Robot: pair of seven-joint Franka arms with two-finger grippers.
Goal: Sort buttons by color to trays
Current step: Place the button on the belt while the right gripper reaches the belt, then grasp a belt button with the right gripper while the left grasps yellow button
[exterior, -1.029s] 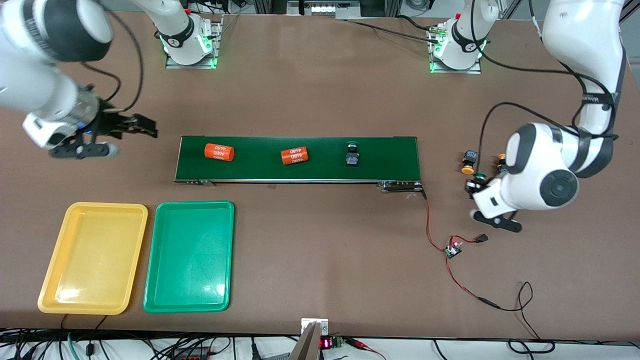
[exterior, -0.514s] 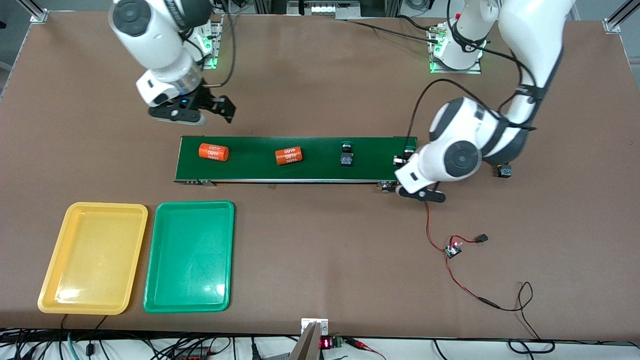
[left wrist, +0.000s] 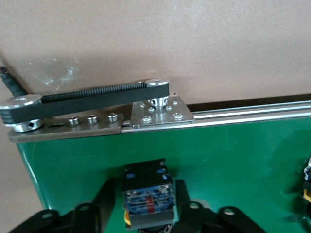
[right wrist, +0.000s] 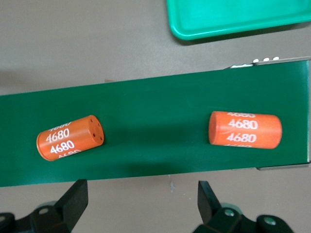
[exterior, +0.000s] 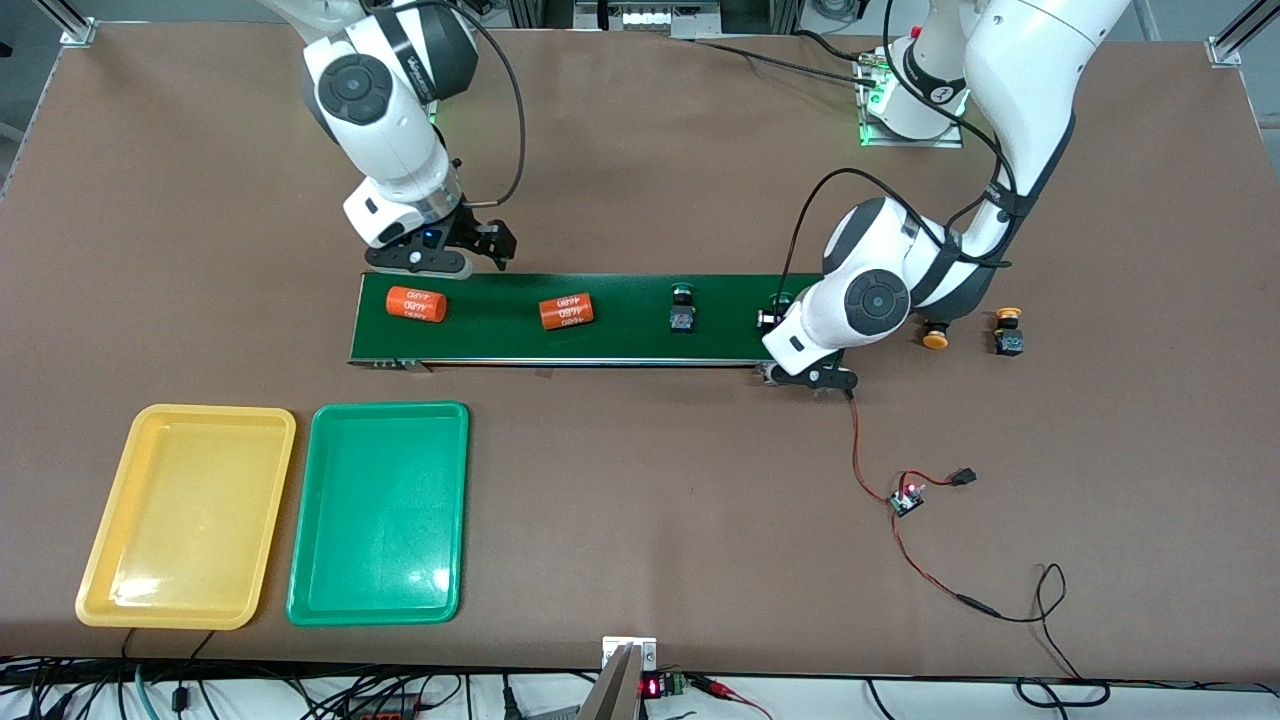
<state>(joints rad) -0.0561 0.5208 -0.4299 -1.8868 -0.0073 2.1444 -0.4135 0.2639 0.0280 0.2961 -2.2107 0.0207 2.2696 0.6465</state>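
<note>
- The conveyor belt (exterior: 620, 335), a long flat strip of matte dark green with a thin metal rail, runs across the middle of the front view.
- The left gripper (left wrist: 147, 206) is low over the belt's end toward the left arm, by the toothed black drive band (left wrist: 87, 92) and its shiny pulleys.
- A green-capped end button (left wrist: 146, 187) sits right between its jaws, the blocky black-and-blue body resting on the belt. I cannot tell whether the jaws press on it or stand just clear.
- A second green-capped button (exterior: 682, 308), same boxy body under a round cap, stands alone on the belt nearer its middle.
- Two yellow-orange buttons lie on the bare brown table off that same end. The tipped button (exterior: 935, 337) shows its round cap, and the outer button (exterior: 1007, 335) sits nearest the table's edge.
- The right gripper (right wrist: 141, 208) hangs over the belt's upper edge at the right arm's end, its black jaws spread wide and holding nothing.
- Under it, two smooth orange cylinders printed "4680" lie on their sides on the belt: the end cylinder (exterior: 415, 304) and the inner cylinder (exterior: 567, 311).
- Low in the front view, toward the right arm's end, two glossy, shallow plastic trays with rounded corners lie side by side. The yellow tray (exterior: 185, 520) is outermost and the green tray (exterior: 380, 510) is just beside it.
</note>
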